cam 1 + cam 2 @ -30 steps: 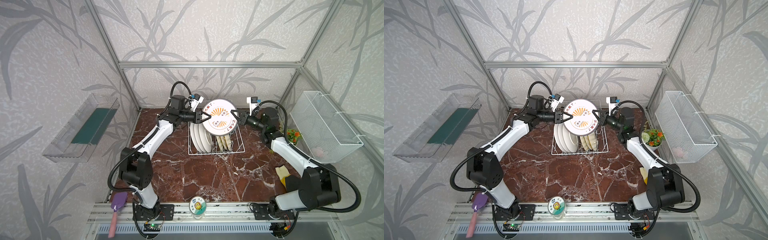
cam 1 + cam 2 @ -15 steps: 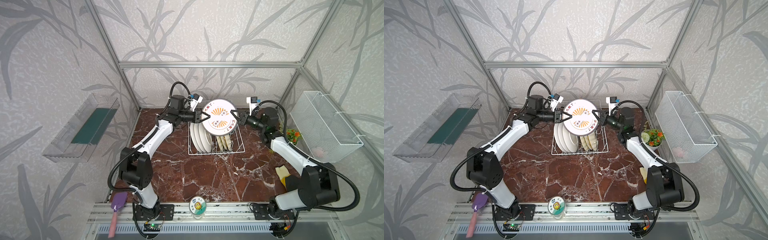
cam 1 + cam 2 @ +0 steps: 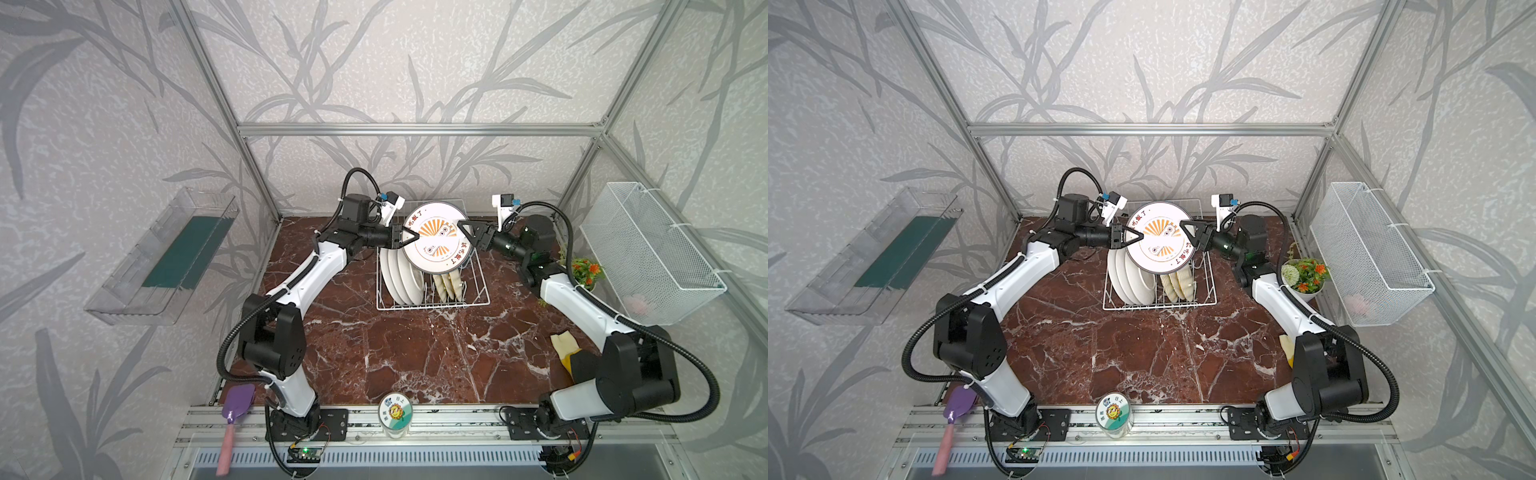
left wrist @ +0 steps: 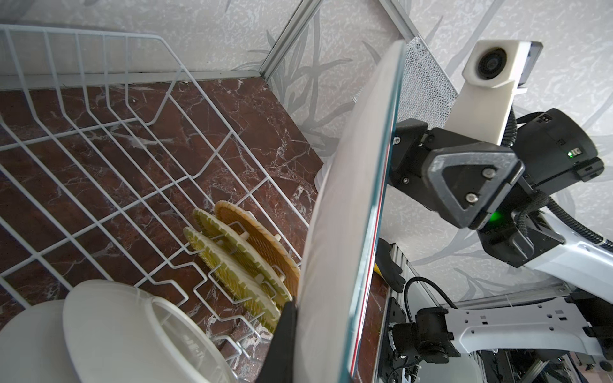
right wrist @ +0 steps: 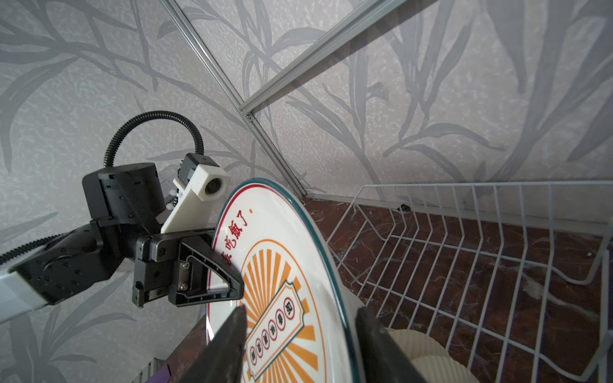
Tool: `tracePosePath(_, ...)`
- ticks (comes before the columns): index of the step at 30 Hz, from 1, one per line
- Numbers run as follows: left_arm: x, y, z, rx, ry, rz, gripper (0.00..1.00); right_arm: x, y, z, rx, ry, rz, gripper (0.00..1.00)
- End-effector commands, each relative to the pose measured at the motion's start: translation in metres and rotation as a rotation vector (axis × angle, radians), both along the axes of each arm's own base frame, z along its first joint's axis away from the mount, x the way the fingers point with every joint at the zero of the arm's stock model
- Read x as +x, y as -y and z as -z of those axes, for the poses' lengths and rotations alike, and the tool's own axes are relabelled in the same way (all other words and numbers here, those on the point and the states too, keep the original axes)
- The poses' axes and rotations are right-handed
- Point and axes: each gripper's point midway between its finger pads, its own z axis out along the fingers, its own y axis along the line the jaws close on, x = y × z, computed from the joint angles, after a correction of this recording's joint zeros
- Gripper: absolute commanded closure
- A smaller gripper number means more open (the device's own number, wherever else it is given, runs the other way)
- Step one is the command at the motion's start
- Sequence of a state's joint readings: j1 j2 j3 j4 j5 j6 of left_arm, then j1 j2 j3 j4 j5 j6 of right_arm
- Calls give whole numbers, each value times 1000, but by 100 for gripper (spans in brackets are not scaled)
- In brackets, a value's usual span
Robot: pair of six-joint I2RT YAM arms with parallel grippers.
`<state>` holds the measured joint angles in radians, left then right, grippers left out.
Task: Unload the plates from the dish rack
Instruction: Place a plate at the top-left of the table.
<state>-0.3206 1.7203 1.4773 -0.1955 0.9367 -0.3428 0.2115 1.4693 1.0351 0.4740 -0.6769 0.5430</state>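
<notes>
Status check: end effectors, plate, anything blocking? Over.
Left end effector shut on sunburst plate, raised over dish rack. Right end effector open, jaws straddling plate's rim, nothing else close. Three white plates, three woven plates in rack.

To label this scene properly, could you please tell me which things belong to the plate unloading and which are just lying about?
Job: raised sunburst plate, racked white plates, wicker plates, dish rack.
Lying about: purple tool, flower pot, mesh basket, clear tray, jar, yellow glove.
</notes>
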Motion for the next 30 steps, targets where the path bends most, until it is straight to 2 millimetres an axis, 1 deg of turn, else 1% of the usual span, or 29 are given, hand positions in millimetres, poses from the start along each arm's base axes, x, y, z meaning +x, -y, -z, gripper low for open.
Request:
tracePosePath(1, -8, -3, -32, -36, 77, -4, 100, -2, 5, -9, -11, 21, 39, 17)
tracePosePath(2, -8, -4, -32, -36, 76, -8, 100, -2, 7, -8, -18, 18, 55, 3)
tracePosePath(3, -8, -5, -35, -36, 80, -14, 100, -2, 10, -8, -31, 19, 76, 1)
tracePosePath(8, 1, -17, -43, -11, 94, -95, 100, -5, 28, -4, -143, 22, 181, 1)
tracePosePath(11, 11, -33, -54, 16, 107, -196, 100, -16, 36, -6, -251, 66, 221, 1)
tracePosePath(15, 22, -57, -71, 33, 130, -325, 100, -37, 36, -2, -393, 122, 210, 1)
tracePosePath(18, 34, -86, -77, 37, 118, -465, 100, -52, 30, 5, -454, 156, 174, 1)
tracePosePath(20, 42, -110, -74, 48, 106, -567, 100, -63, 22, 10, -485, 189, 140, 1)
tracePosePath(24, 53, -160, -59, 27, 72, -725, 100, -83, 3, 25, -538, 254, 63, 1)
tracePosePath(27, 56, -192, -47, -6, 32, -816, 100, -93, -9, 34, -534, 257, 19, 1)
tracePosePath(30, 55, -218, -32, -29, -23, -895, 100, -103, -25, 40, -497, 259, -26, 1)
